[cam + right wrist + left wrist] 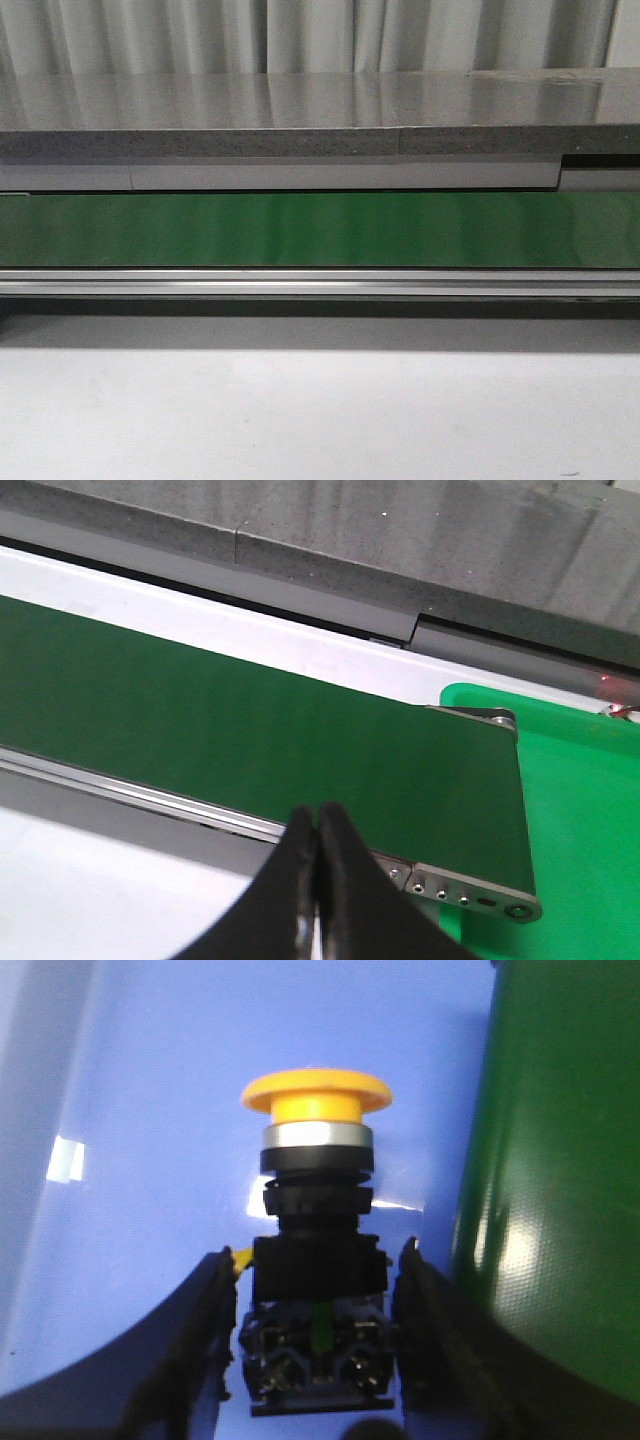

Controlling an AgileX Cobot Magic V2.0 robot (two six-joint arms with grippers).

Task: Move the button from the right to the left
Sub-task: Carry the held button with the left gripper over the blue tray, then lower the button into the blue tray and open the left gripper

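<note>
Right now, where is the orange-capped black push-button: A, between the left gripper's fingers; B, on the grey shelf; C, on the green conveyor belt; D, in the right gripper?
A: the orange-capped black push-button sits between the left gripper fingers; the right gripper is shut and empty.

From the front view we look level and forward across the pale tabletop (320, 420) at the green conveyor belt (320, 230), which runs side to side with a grey ledge (300, 125) behind it and curtains beyond. The left wrist view sits very close, looking down past its fingers (190, 1360) at the button (316, 1250) over a blue surface (150, 1110), with the belt (560, 1160) along one edge. The right wrist view hangs higher, looking obliquely over its fingers (340, 880) onto the belt's end (300, 740) and a green tray (580, 810) beside it. All three views share the belt.
</note>
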